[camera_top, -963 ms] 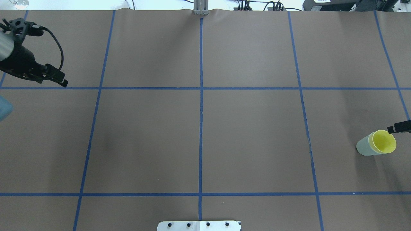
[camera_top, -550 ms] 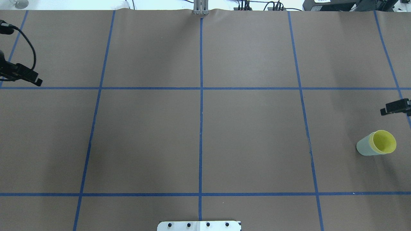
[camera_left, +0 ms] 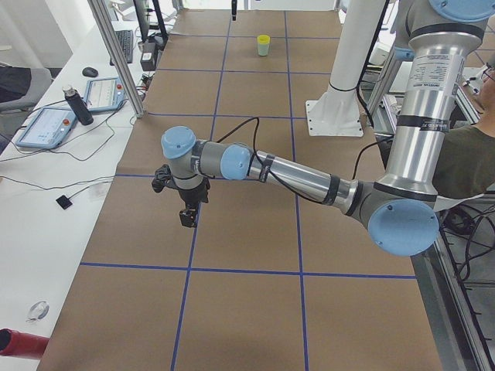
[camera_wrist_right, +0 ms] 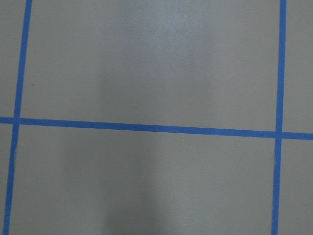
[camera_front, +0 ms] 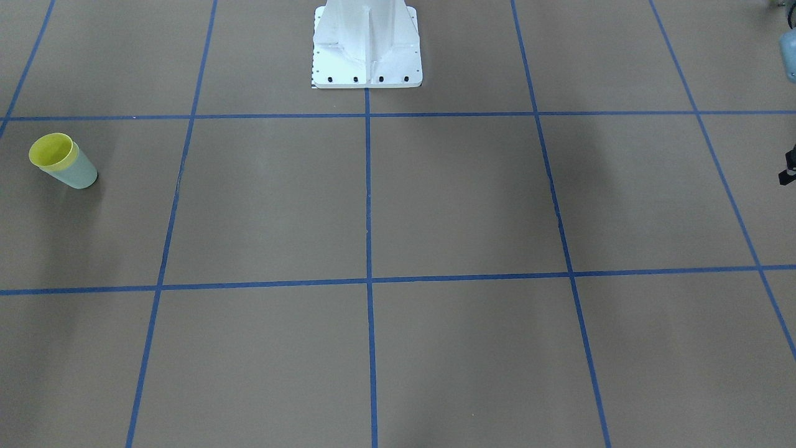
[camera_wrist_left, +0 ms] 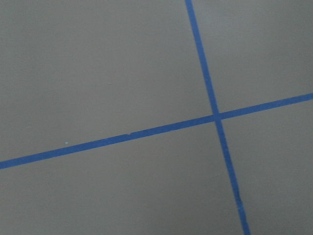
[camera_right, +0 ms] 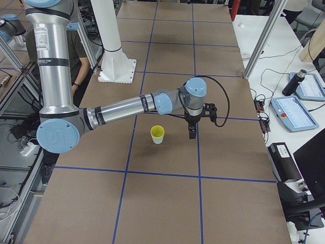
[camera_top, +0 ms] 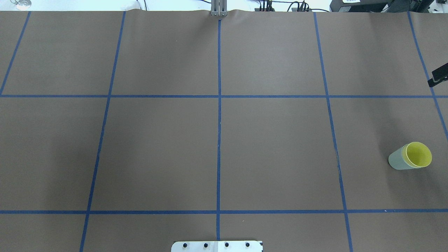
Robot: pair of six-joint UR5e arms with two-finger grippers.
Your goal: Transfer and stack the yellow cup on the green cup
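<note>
The yellow cup (camera_top: pixel 418 154) sits nested inside the green cup (camera_top: pixel 395 161), upright on the brown table at its right side. The pair also shows in the front-facing view, the yellow cup (camera_front: pixel 51 151) in the green cup (camera_front: pixel 79 176), and far off in the left exterior view (camera_left: pixel 264 44). Only a black tip of my right gripper (camera_top: pixel 439 77) shows at the overhead view's right edge, well beyond the cups and apart from them. My left gripper (camera_left: pixel 188 216) hangs over the table's left end, barely showing in the front-facing view (camera_front: pixel 788 172). I cannot tell whether either gripper is open or shut.
The white robot base plate (camera_top: pixel 217 246) sits at the near middle edge. Blue tape lines (camera_top: pixel 219 105) divide the brown table cover into squares. An aluminium post (camera_top: pixel 218 8) stands at the far edge. A side desk with tablets (camera_left: pixel 46 124) lies beyond the far edge.
My left gripper has moved left out of the overhead view. My right gripper has drawn away from the stacked cups toward the far right edge. The cups have not moved.
</note>
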